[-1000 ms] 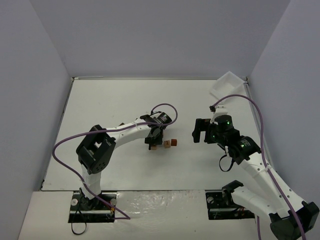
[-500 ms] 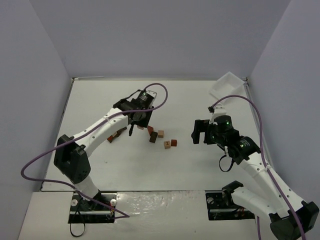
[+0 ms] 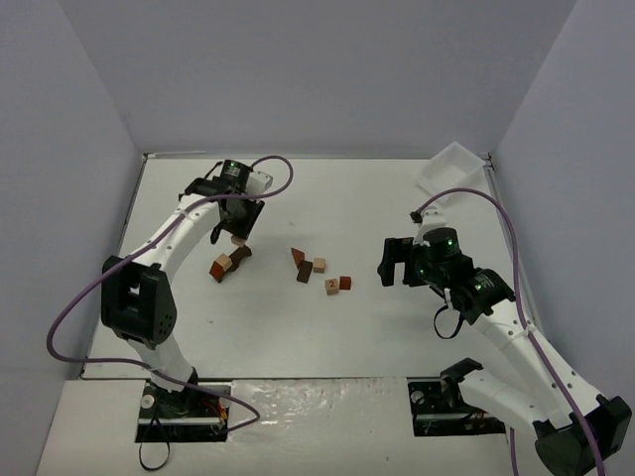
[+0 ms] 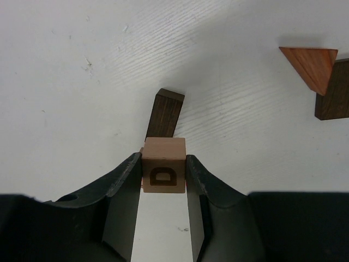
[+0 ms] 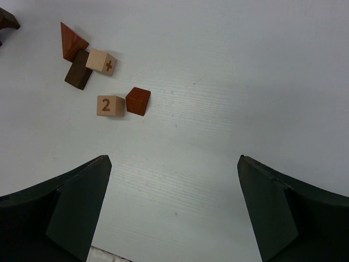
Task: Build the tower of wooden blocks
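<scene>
Left end effector clamped on pale "D" cube, well left of the "2" cube. Right end effector wide open over desk, right of the "2" cube. Reads as the transport step. Next: bring D to the block cluster just by the left gripper and seat it square.

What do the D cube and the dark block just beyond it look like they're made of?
D cube, in the left pincer: pale wood, matte, probably unvarnished; letter looks printed or burned. Dark block: dark wood, faint grain streaks, possibly stained.

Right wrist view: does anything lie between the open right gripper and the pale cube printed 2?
Nothing visible does: bare table separates the right gripper from the cube printed 2; a red-brown cube sits beside it.
</scene>
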Robot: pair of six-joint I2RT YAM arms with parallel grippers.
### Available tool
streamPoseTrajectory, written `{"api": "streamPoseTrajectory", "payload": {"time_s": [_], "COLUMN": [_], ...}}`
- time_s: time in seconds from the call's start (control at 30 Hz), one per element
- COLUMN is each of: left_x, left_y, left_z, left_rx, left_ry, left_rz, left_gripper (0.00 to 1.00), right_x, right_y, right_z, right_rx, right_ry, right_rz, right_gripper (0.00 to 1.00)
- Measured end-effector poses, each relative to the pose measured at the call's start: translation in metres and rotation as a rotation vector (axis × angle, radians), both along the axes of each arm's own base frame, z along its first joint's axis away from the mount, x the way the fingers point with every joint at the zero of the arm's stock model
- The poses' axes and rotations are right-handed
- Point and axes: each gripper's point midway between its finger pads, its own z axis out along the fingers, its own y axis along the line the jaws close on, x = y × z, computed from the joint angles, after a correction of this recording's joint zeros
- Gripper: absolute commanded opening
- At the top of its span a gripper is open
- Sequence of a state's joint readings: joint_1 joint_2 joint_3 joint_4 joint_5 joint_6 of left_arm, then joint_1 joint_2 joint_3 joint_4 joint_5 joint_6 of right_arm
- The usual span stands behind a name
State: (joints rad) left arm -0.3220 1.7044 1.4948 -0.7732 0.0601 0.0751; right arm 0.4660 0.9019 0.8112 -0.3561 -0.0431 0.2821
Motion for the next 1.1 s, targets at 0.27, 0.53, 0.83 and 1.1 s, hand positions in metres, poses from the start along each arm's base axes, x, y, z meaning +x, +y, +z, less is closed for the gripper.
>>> {"api": "streamPoseTrajectory", "payload": {"time_s": [0.27, 0.53, 0.83, 1.1], "left_x": [0.005, 0.002, -0.002, 0.0], "left_y": [0.012, 0.018, 0.019, 0.019], "left_z": [-0.024, -0.037, -0.051, -0.057], "left_rx": [-0.015, -0.073, -0.078, -0.071], "left_ry": [0.069, 0.1, 0.121, 0.114], "left_rz": [-0.071, -0.104, -0.14, -0.16], "left_gripper": [0.0, 0.0, 0.0, 0.0], "right_x": [0.0, 0.0, -0.001, -0.001], "right_y": [0.001, 0.002, 0.003, 0.003], "right_z": [-0.001, -0.003, -0.003, -0.003], "right_rx": [0.003, -0.001, 0.0, 0.001], "right_ry": [0.004, 0.013, 0.015, 0.015], "right_rz": [0.006, 0.011, 0.014, 0.016], "right_gripper": [0.99, 0.99, 0.99, 0.99]}}
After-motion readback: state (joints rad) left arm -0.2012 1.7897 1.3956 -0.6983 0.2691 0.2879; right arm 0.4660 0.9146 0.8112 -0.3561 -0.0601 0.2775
